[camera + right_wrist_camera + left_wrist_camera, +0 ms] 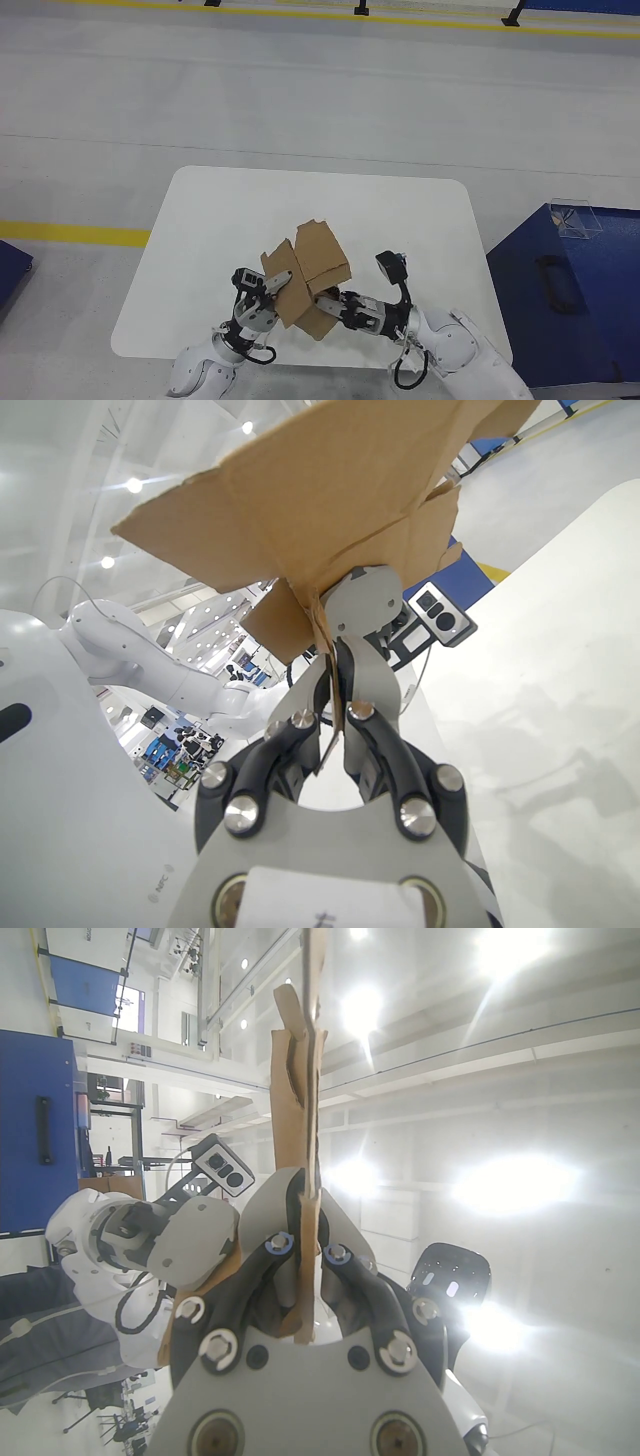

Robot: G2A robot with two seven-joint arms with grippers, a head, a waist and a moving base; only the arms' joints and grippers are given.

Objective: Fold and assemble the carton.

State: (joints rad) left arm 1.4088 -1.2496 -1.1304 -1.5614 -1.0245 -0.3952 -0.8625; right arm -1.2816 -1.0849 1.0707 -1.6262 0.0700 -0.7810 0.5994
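A brown, partly folded carton [310,268] is held up off the white table [300,200], over its near edge. My left gripper [272,290] is shut on the carton's left flap; from its wrist, the cardboard [290,1103] runs edge-on between the fingers [270,1208]. My right gripper [335,302] is shut on the carton's lower right corner. From its wrist, a wide panel [310,500] spreads above the gripper [334,655], with a thin flap pinched between the jaws. Each wrist view shows the other gripper close by, also on the cardboard.
The table surface [550,650] stretches away beyond the carton. A blue cabinet [570,290] with a clear plastic holder [574,216] on top stands to the table's right. Grey floor with yellow lines lies around.
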